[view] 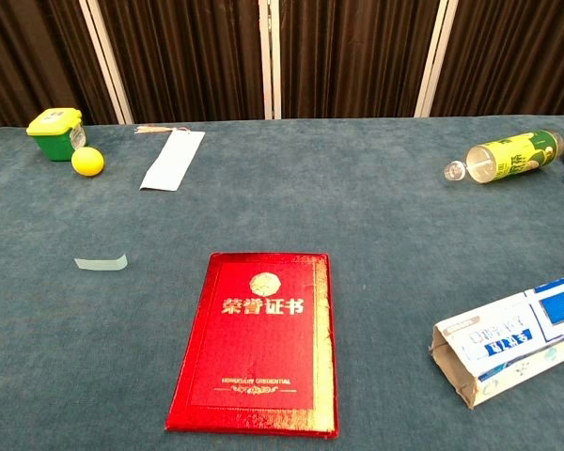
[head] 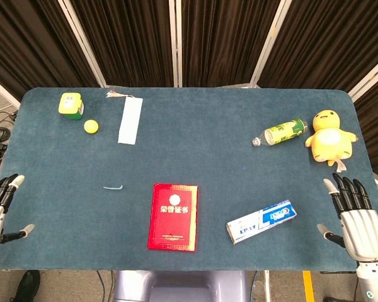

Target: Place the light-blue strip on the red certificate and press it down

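The red certificate (head: 172, 216) lies flat near the table's front middle, gold lettering up; the chest view shows it large as the certificate (view: 257, 341). A small light-blue strip (head: 112, 187) lies on the cloth to its left, apart from it, seen closer as the strip (view: 101, 263). A longer pale paper strip with a tassel (head: 130, 120) lies further back. My left hand (head: 0, 211) hangs at the table's left front edge, fingers spread, holding nothing. My right hand (head: 356, 217) is at the right front edge, fingers spread and empty. Neither hand shows in the chest view.
A toothpaste box (head: 261, 221) lies right of the certificate. At the back right are a green bottle (head: 281, 132) on its side and a yellow plush chick (head: 329, 135). At the back left sit a green-yellow box (head: 70, 104) and a yellow ball (head: 91, 126).
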Motion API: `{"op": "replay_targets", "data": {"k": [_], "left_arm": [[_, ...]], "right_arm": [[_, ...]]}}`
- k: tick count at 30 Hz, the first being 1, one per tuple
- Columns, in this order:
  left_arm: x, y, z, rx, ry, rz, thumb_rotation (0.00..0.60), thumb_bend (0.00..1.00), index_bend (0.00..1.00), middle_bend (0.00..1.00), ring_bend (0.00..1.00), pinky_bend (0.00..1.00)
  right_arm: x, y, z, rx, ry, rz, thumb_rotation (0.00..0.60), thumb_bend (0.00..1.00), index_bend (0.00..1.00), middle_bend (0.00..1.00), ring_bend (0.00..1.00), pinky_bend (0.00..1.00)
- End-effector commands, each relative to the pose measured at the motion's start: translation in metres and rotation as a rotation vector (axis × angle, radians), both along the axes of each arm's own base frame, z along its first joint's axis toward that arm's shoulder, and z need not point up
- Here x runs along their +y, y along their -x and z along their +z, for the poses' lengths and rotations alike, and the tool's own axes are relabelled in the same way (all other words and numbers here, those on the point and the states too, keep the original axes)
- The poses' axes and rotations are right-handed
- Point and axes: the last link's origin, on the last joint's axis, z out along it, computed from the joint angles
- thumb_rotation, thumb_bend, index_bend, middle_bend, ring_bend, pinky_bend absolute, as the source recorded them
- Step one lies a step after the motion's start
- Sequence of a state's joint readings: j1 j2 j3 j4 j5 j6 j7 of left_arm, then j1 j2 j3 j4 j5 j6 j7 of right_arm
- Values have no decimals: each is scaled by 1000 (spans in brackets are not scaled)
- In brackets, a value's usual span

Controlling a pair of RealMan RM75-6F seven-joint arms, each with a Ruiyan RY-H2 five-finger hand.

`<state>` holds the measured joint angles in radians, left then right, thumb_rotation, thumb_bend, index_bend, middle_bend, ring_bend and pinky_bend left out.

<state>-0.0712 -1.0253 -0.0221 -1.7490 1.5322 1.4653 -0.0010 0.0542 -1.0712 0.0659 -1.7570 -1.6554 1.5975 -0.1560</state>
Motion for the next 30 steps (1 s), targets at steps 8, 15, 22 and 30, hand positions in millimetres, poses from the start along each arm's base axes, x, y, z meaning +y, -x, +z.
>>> {"op": "replay_targets", "data": {"k": [8,15,22,30], "left_arm": [[92,-9,-59,9,167,-6,600,24,94,0,0,0],[133,-23,-108,65,252,-8,600,195,344,0,0,0],[146,-31,-140,66,298,-16,600,296,415,0,0,0],[154,-32,-160,85,334,-6,600,345,427,0,0,0]], "right_arm": [[-9,4,-1,21,15,-21,600,0,0,0,0,0],[-14,10,-3,44,20,-61,600,0,0,0,0,0],[-18,13,-4,56,24,-90,600,0,0,0,0,0],[-20,16,-5,62,24,-107,600,0,0,0,0,0]]}}
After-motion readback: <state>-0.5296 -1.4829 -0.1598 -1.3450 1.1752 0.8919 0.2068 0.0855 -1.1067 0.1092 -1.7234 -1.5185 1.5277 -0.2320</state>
